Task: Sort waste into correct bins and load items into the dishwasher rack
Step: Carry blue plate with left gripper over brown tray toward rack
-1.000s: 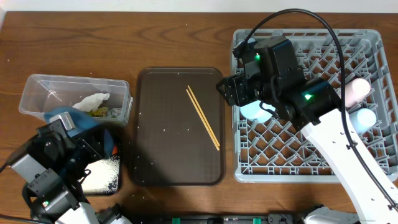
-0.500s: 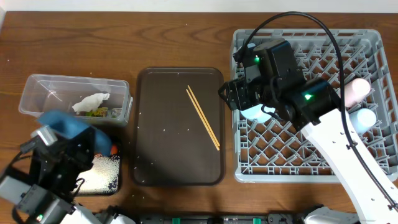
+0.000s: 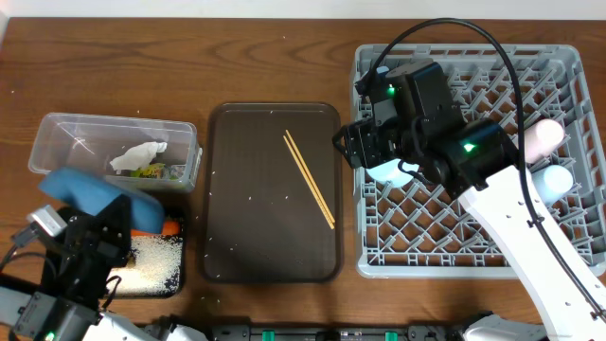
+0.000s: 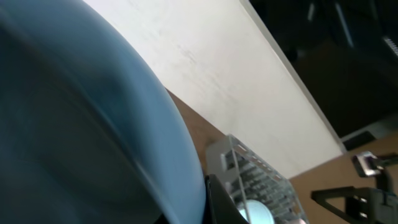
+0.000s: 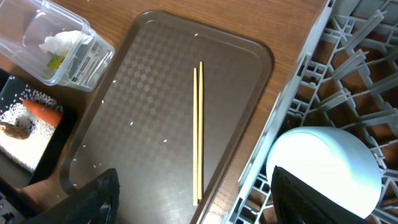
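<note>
My left gripper (image 3: 112, 220) is shut on the rim of the dark blue plate (image 3: 88, 192), held tilted above the black tray (image 3: 180, 277) at the near left. In the left wrist view the plate (image 4: 81, 124) fills the left half of the frame beside one black finger (image 4: 221, 205). On the black tray lie rice (image 3: 156, 260) and a carrot (image 3: 170, 226). The clear tub (image 3: 57, 133) holds the napkin (image 3: 139, 154) and wrapper (image 3: 150, 171). My right gripper (image 5: 196, 199) hangs open and empty at the rack's left edge, next to the overturned pale blue bowl (image 5: 323, 162). The chopsticks (image 3: 309, 178) lie on the brown serving tray.
The grey rack (image 3: 559, 66) fills the right side, with a pink cup (image 3: 543, 137) and a pale blue cup (image 3: 552, 180) near its right edge. The brown serving tray (image 3: 246, 237) carries scattered rice grains. A brownish lump (image 5: 15, 127) sits by the carrot (image 5: 43, 112).
My left arm has drawn back toward the near left with the plate, uncovering more of the black tray and the carrot. The right arm has not moved.
</note>
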Controlling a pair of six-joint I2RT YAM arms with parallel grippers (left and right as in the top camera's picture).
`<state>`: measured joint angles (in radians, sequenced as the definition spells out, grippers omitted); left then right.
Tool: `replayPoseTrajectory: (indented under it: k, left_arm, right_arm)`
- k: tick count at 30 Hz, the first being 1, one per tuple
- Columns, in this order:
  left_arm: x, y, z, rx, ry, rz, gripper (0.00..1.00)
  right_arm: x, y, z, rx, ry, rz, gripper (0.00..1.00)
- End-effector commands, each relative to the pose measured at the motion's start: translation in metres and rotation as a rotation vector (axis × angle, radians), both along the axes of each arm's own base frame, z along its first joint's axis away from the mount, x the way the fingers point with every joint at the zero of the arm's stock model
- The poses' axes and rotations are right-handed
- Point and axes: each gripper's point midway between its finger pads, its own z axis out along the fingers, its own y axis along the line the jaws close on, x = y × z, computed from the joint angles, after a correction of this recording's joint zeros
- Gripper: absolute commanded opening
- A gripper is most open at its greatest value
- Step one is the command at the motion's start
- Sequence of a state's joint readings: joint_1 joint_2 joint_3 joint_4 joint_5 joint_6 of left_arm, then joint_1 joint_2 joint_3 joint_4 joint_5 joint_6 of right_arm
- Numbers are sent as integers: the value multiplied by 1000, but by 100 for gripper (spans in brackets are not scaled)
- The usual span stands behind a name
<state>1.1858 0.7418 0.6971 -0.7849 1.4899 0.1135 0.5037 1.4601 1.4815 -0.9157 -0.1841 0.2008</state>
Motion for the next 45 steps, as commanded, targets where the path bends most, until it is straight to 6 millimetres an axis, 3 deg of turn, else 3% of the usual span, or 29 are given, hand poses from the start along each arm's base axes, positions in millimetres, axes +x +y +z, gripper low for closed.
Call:
replayPoseTrajectory:
  k: [1,10,16,22,27,32,36,41,45]
  left_arm:
    - [1,-23,16,24,-77,-123,6]
    - [18,-107,37,89,-108,-543,6]
    - [18,-178,81,129,-247,-799,6]
    - [28,-223,113,83,-385,-900,6]
    - [59,-259,107,46,-433,-910,6]
    - [88,-309,99,-4,-476,-1003,6]
    - [107,-353,100,-51,-501,-1088,6]
    - [124,-411,97,-82,-512,-1184,6]
    - [141,-441,83,-110,-485,-1164,6]
  right_arm:
    - [5,-6,4,-32,-43,-12,71]
    - [14,-28,15,-28,-73,-85,71]
    - [22,-71,30,25,-69,-249,71]
    - [22,-122,46,48,-88,-401,71]
    - [16,-174,53,77,-69,-597,71]
    - [6,-224,45,88,-11,-783,72]
    - [1,-240,41,82,9,-835,72]
    - [-4,-246,38,76,31,-856,71]
    - [-9,-251,34,52,49,-877,72]
